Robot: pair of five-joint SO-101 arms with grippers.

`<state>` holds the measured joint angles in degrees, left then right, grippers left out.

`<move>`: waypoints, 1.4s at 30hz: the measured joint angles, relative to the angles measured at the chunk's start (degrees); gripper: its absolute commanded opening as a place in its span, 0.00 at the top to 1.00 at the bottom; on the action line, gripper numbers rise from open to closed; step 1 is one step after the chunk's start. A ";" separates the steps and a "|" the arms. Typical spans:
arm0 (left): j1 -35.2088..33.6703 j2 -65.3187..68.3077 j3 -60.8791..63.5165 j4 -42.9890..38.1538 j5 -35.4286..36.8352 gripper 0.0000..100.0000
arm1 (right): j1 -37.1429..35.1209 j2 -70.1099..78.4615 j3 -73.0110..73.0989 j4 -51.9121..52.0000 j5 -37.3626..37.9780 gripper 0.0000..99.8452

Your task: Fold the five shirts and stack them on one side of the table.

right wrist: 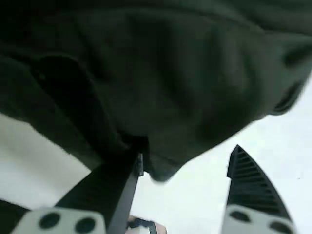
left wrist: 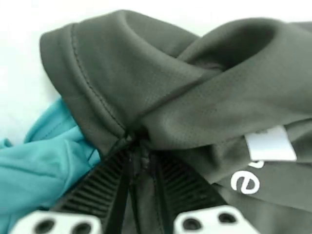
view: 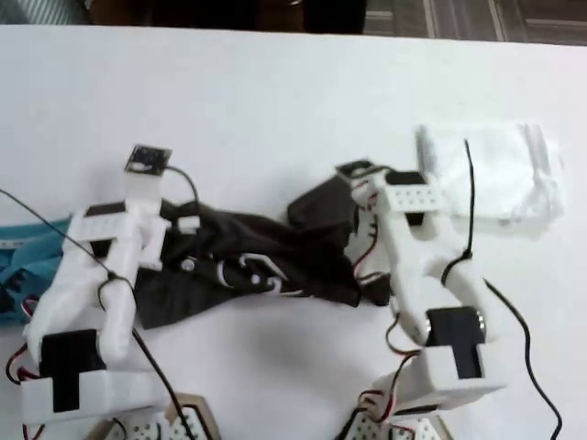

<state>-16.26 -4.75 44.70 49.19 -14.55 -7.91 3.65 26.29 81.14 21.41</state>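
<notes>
1. Left gripper (left wrist: pixel 139 144): jaws pinched together on a gathered fold of the black shirt (left wrist: pixel 195 87), with the cloth bunched right at the tips.
2. Right gripper (right wrist: pixel 187 153): jaws wide apart, nothing clamped. One finger (right wrist: pixel 112 190) touches the drooping edge of the black shirt (right wrist: pixel 161 73). The other finger (right wrist: pixel 248 180) stands clear of the shirt, over bare table.
3. High view: the black shirt (view: pixel 248 261) lies crumpled on the white table (view: pixel 275 101), stretched between the two arms with one arm at each end.
4. Teal shirt (left wrist: pixel 39 165): touches the black shirt at the end the left arm holds. From above, the teal shirt (view: pixel 18 266) runs away from that end to the frame edge.
5. Folded white shirt (view: pixel 500 174): beyond the right arm from the black shirt, apart from it, lying flat.
6. Left wrist view adds close detail on the black shirt: a stitched hem, a white label (left wrist: pixel 270 144) and white lettering (left wrist: pixel 246 178) just beside the label.
7. From above, the same shirt shows a small patch of white print (view: pixel 252 270) near its middle.
8. High view gives how the two other shirts lie around the black one. The wrist views give the jaws.
</notes>
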 measured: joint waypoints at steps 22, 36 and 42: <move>0.00 0.00 0.00 0.00 0.00 0.97 | -0.79 -1.93 10.99 -7.65 -0.97 0.74; 0.00 0.00 0.00 0.00 0.00 0.97 | -3.25 -1.93 9.76 -8.26 -1.49 0.74; 0.00 0.00 0.00 0.00 0.00 0.97 | -5.19 -1.93 6.59 -4.84 -1.49 0.74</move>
<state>-16.26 -4.75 44.70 49.19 -14.55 -13.10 1.71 32.88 76.31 19.91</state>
